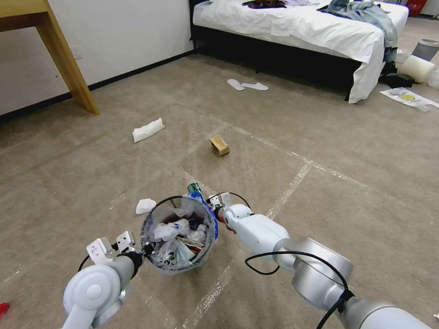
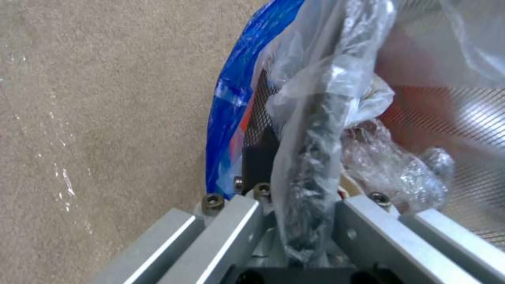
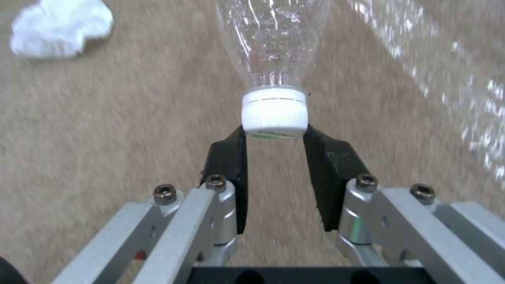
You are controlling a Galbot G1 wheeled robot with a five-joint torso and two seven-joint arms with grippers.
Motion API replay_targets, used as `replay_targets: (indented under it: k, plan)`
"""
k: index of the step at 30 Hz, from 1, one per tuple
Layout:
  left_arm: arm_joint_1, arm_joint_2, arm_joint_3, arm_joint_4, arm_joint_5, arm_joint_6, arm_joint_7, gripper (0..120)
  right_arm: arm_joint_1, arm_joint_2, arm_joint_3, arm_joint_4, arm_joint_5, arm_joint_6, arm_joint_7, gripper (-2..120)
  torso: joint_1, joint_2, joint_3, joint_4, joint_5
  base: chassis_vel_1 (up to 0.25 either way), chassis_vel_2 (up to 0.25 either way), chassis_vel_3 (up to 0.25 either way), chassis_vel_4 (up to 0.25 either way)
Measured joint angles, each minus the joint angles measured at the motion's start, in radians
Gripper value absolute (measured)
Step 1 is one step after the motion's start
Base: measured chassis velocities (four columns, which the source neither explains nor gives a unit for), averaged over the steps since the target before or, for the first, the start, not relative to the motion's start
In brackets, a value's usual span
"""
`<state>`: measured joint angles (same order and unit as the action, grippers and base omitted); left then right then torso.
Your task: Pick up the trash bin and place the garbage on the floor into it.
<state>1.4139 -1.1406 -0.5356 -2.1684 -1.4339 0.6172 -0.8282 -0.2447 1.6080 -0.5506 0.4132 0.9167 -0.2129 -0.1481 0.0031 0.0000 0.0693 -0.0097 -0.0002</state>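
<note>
Right gripper [image 3: 274, 136] pinches the bottle [image 3: 274, 43] by its cap, just beyond the trash bin [image 1: 179, 235], whose rim the left gripper [image 2: 302, 221] clamps.

White wall [image 1: 114, 36], wooden table leg [image 1: 64, 55], bed [image 1: 292, 27] (white sheets).

Beyond the right gripper [image 3: 274, 132], the bottle [image 3: 274, 43] is cut off past its shoulder, its label unseen. At the left gripper [image 2: 302, 221], crumpled liner [image 2: 315, 130] hides the trash bin [image 2: 436, 114] rim and the fingertips.
</note>
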Motion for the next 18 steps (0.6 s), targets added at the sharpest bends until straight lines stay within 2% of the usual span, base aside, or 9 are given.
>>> replay_targets:
  k: [2, 10, 18]
  plan:
    - [-0.013, 0.016, -0.003, 0.012, -0.023, -0.001, -0.003, 0, 0.012, 0.000, 0.000, 0.016, 0.005, -0.001, 0.005, 23, 0.000, 0.000, 0.000, 0.0002, 0.0001, 0.000, 0.000, 0.000, 0.000]
    - [-0.040, 0.035, -0.006, 0.036, -0.059, -0.004, -0.013, 0, 0.036, 0.000, -0.001, 0.051, 0.010, -0.002, 0.036, 23, 0.000, 0.000, 0.000, 0.0001, 0.0000, 0.000, 0.000, 0.000, 0.000]
    - [-0.072, 0.059, -0.032, 0.074, -0.111, -0.009, -0.021, 0, 0.054, 0.000, 0.007, 0.122, -0.004, 0.024, 0.080, 23, 0.000, 0.000, 0.000, 0.0000, 0.0000, 0.000, 0.000, 0.000, 0.000]
